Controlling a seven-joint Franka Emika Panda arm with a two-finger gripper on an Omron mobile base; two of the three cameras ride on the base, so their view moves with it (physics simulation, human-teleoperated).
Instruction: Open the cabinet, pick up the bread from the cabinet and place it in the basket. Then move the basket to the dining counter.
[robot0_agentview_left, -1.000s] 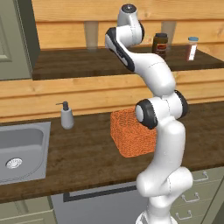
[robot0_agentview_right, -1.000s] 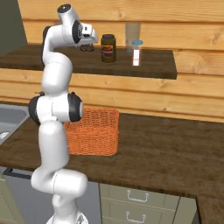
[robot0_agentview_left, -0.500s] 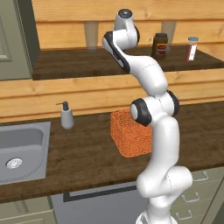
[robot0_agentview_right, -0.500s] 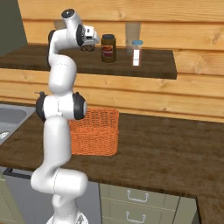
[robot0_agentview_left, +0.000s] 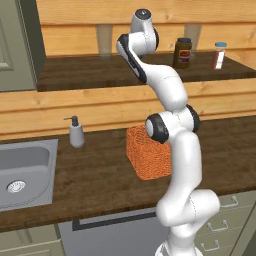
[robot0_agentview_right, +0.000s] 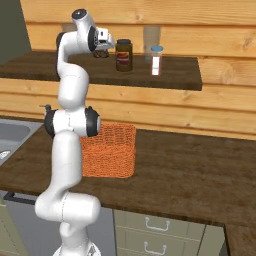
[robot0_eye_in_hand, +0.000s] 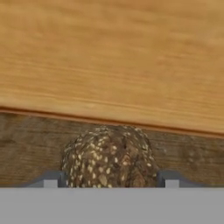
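Observation:
The bread (robot0_eye_in_hand: 109, 155), a dark speckled lump, sits between my two finger tips (robot0_eye_in_hand: 168, 180) in the hand view, with the shelf's dark wood below it and the pale plank wall behind. My gripper (robot0_agentview_right: 102, 50) is up at the wooden shelf (robot0_agentview_right: 175, 75), just left of the jar, and is shut on the bread. The orange wicker basket (robot0_agentview_left: 147, 152) (robot0_agentview_right: 112, 150) stands on the worktop below, partly behind my arm. The grey-green cabinet (robot0_agentview_left: 15, 45) is at the upper left. The dining counter is out of view.
On the shelf stand a dark brown jar (robot0_agentview_right: 123, 55) and a small bottle with a blue lid (robot0_agentview_right: 156, 60). A soap dispenser (robot0_agentview_left: 76, 134) and a steel sink (robot0_agentview_left: 25, 170) lie left of the basket. Dark worktop (robot0_agentview_right: 190, 170) stretches to its right.
The arm's elbow and upper links have swung a little to the left. The hand has stayed at the shelf beside the jar.

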